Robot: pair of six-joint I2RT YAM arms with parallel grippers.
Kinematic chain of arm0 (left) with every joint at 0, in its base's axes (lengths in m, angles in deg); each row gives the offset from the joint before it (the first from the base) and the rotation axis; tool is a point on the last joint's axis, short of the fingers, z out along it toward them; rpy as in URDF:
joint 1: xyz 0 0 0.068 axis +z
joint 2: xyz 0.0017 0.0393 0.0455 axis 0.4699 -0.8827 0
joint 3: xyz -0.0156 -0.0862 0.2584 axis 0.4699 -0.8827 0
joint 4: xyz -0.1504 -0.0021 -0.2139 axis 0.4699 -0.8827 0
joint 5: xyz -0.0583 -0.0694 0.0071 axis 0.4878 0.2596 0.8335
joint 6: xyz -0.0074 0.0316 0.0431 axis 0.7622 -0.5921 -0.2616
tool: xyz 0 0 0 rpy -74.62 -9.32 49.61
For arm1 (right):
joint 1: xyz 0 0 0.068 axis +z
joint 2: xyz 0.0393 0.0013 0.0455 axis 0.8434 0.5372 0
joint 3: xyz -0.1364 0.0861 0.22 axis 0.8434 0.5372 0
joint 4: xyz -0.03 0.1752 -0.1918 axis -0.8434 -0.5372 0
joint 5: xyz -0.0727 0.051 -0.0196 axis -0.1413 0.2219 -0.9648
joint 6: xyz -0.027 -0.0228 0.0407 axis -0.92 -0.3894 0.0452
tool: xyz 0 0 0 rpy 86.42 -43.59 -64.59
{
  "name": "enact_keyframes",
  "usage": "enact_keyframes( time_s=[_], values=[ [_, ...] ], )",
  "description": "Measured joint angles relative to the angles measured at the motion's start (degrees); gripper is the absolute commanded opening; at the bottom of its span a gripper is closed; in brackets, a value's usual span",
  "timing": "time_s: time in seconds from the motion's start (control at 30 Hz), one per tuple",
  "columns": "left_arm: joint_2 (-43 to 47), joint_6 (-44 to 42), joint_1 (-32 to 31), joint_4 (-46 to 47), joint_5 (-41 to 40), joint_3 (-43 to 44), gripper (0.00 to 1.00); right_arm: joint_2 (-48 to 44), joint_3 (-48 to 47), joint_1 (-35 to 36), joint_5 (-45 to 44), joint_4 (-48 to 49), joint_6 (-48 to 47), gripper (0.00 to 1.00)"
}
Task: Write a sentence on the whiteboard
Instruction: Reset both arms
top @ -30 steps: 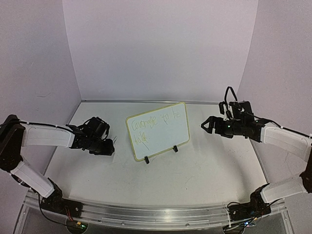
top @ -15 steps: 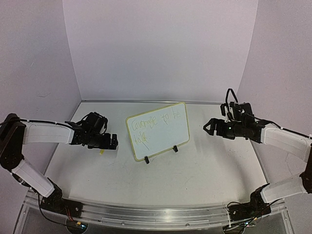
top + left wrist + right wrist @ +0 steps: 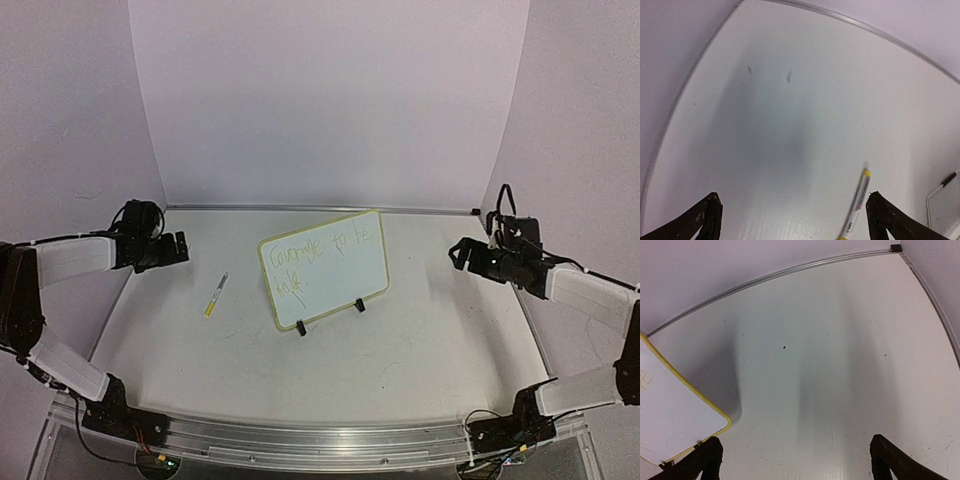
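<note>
marker (image 3: 216,295) lay released on the table (image 3: 400,360), just right of the left gripper (image 3: 178,247), which had drawn back with jaws spread and empty. the right gripper (image 3: 458,252), also spread, had retreated too. writing judged finished. whiteboard (image 3: 323,268) stood between both grippers, well apart from each, facing the bases, long axis left-right, right end farther. sentence (image 3: 322,256) ran along it.

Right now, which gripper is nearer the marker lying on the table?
The left gripper: the marker lies on its side of the whiteboard, while the right gripper is beyond the board's opposite edge.
</note>
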Motion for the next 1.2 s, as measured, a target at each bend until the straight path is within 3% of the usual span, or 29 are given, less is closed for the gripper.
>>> enact_keyframes(
  time_s=[0.13, 0.37, 0.63, 1.2],
  values=[
    [6.0, -1.3, 5.3, 3.8, -3.3, -1.3, 0.99, -5.3, 4.9, -3.4, -2.1, 6.8, -0.4, 0.98],
    [18.4, -5.0, 5.4, 17.9, -11.7, -16.1, 0.99, -10.3, 15.1, -3.6, -9.8, 19.8, -2.8, 0.98],
    [21.9, -8.1, 5.4, 25.9, -17.0, -29.4, 0.99, -11.0, 20.5, -3.7, -17.5, 24.7, -7.5, 0.98],
    [22.4, -8.2, 5.4, 30.6, -18.4, -31.5, 0.99, -14.4, 24.4, -3.7, -22.6, 28.6, -9.7, 0.98]
  ],
)
